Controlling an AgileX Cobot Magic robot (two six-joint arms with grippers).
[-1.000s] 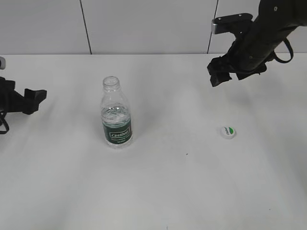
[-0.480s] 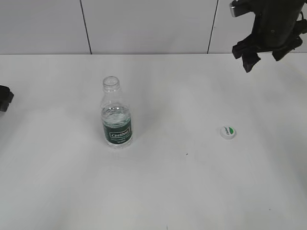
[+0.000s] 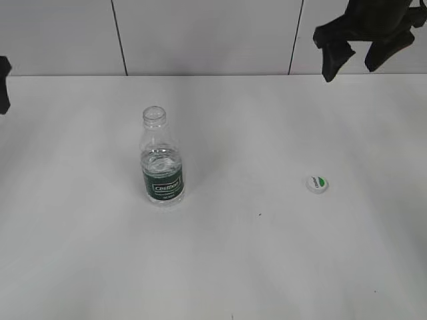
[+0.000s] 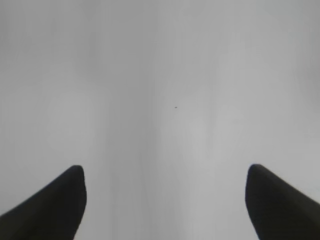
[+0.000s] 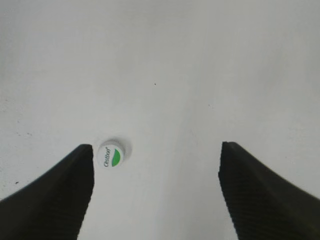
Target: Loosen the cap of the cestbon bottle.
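Right gripper (image 3: 353,60) is sitting higher than half a second ago, now up at the top right over the desk's far edge, fingers spread wide and holding nothing. Left gripper (image 3: 3,83) is pulled back further too; only a dark sliver is showing at the left edge near the far left corner. In the left wrist view its fingers (image 4: 47,210) are standing wide apart over bare desk (image 4: 160,90), gripping nothing.

Bottle (image 3: 161,160) and cap (image 3: 317,184) are lying where they were before. Bottle is standing upright left of the desk's middle, long axis vertical, open mouth pointing up, green label facing the near edge. Cap is off the bottle, sitting flat on the desk toward the right side, well apart from the bottle, leaf mark facing up. In the right wrist view the cap (image 5: 111,155) is showing just beside the left finger's tip, not touching it.
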